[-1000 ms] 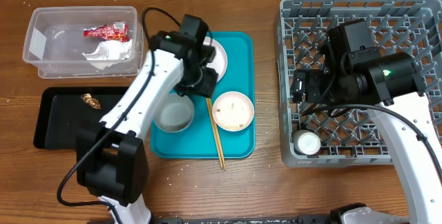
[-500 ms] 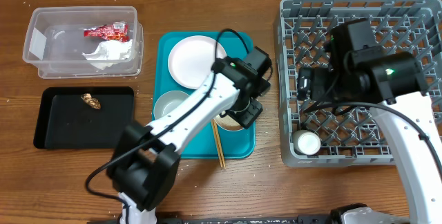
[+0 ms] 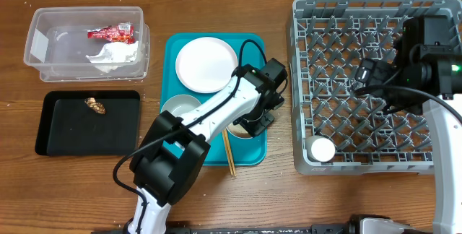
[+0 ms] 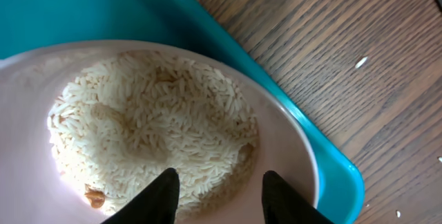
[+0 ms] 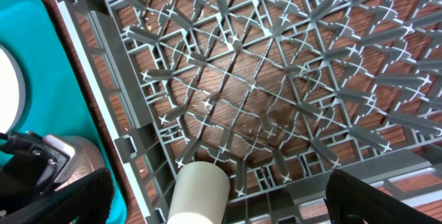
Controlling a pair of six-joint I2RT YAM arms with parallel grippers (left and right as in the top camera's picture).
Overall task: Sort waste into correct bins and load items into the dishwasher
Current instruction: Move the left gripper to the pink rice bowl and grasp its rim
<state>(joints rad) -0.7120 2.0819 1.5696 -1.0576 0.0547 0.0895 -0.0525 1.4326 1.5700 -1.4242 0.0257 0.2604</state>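
- Swung over from the plate (image 3: 204, 63) a second ago, our left pincer (image 4: 217, 195) now hangs released and empty just above the pinkish-white bowl (image 4: 293, 141), mid-desk on the teal tray (image 4: 62, 3).
- Rice (image 4: 152, 127) fills the bowl, so we judge the pincer should pinch the rim, one finger inside, and keep it level until over the black tray (image 3: 119, 129) by the left edge.
- Our right pincer (image 5: 214, 203), also released, has drawn back over the rack (image 3: 299, 82) at the right edge, where the cup (image 3: 320, 149) lies.

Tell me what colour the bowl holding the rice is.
The bowl is pinkish-white; the left wrist view shows it best.
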